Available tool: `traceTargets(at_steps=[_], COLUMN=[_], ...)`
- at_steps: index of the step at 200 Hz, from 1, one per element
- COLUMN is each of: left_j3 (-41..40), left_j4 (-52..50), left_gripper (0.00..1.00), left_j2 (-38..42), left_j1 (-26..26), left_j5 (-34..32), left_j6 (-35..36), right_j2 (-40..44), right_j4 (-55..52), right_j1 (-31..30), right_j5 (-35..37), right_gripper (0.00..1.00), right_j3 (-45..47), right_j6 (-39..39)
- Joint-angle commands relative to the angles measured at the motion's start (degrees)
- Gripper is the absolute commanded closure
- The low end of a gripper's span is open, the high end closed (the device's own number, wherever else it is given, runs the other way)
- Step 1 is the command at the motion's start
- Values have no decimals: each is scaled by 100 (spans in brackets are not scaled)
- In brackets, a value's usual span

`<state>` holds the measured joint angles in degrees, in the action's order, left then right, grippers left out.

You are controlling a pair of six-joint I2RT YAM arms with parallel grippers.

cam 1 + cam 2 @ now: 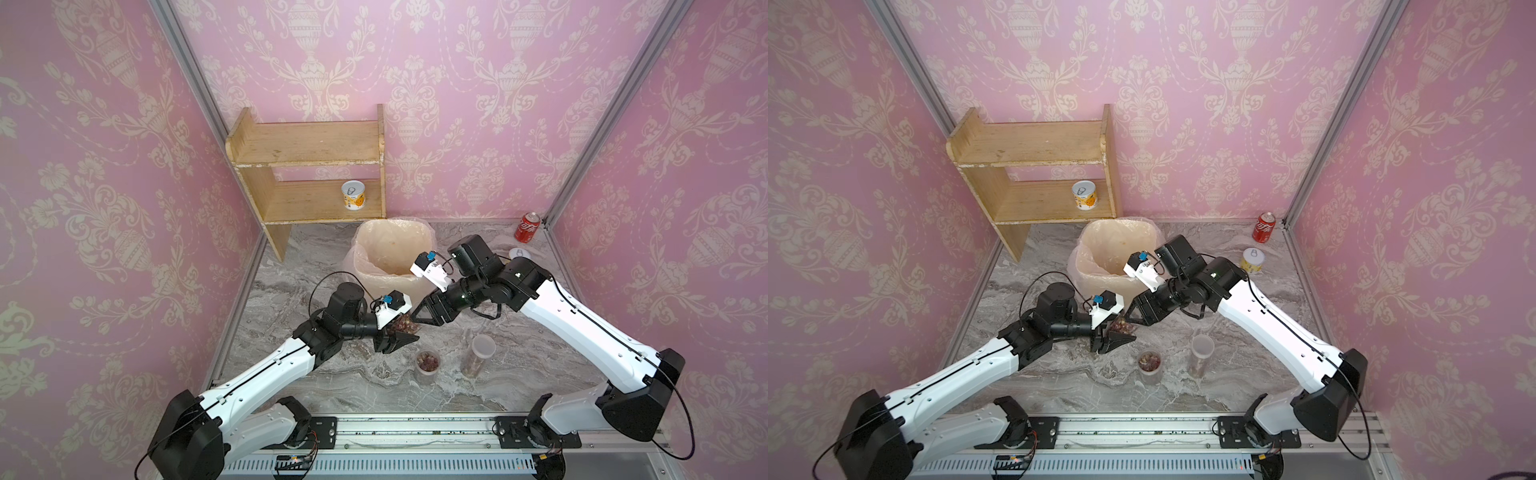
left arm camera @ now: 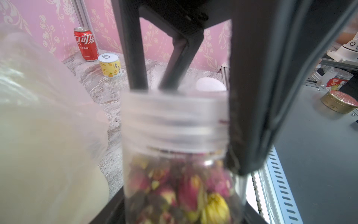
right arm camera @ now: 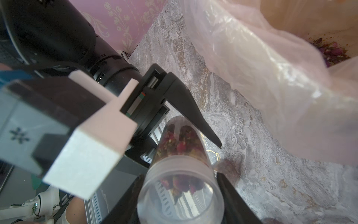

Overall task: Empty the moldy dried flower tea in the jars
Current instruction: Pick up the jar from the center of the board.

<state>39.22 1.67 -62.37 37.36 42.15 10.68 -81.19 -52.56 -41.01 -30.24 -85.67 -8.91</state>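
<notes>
A short clear jar (image 1: 406, 325) of moldy dried flower tea (image 2: 180, 190) lies sideways between both arms, in front of the bin. My left gripper (image 2: 180, 215) is closing on the jar's body (image 3: 180, 143). My right gripper (image 3: 180, 195) is shut on its whitish lid (image 2: 174, 120), a finger (image 2: 257, 97) on each side. In both top views the two grippers (image 1: 405, 332) (image 1: 417, 320) meet at this jar (image 1: 1122, 326). Another short jar (image 1: 428, 365) and a taller lidded jar (image 1: 478, 355) stand on the table nearby, both holding buds.
A bag-lined bin (image 1: 390, 253) stands just behind the grippers, with some buds (image 3: 329, 48) at its bottom. A wooden shelf (image 1: 307, 166) at the back holds a yellow tin (image 1: 353, 195). A red cola can (image 1: 528, 226) and another tin (image 1: 1252, 260) stand at the back right.
</notes>
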Motion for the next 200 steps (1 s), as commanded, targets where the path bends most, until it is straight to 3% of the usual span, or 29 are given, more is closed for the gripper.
traceTargets(at_steps=[1, 71, 91, 102, 133, 200], left_j3=[-99, -244, -316, -375, -495, -452], left_j4=[-1, 94, 178, 245, 433, 329], left_gripper=[39, 58, 64, 67, 72, 73], left_j2=[40, 198, 266, 319, 501, 666], left_j1=[52, 63, 61, 67, 64, 71], left_j5=[120, -52, -173, -268, -693, -1128], left_j6=[92, 118, 141, 191, 344, 732], right_j2=[-13, -55, -65, -73, 39, 25], right_j4=[114, 141, 94, -5, -185, -480], right_j1=[-20, -16, -14, -21, -3, 41], right_j5=[-107, -44, 9, 72, 162, 218], right_gripper=[60, 59, 47, 33, 19, 11], right_j3=[-183, -213, -278, -353, -509, -528], right_j6=[-59, -89, -94, -77, -81, -538])
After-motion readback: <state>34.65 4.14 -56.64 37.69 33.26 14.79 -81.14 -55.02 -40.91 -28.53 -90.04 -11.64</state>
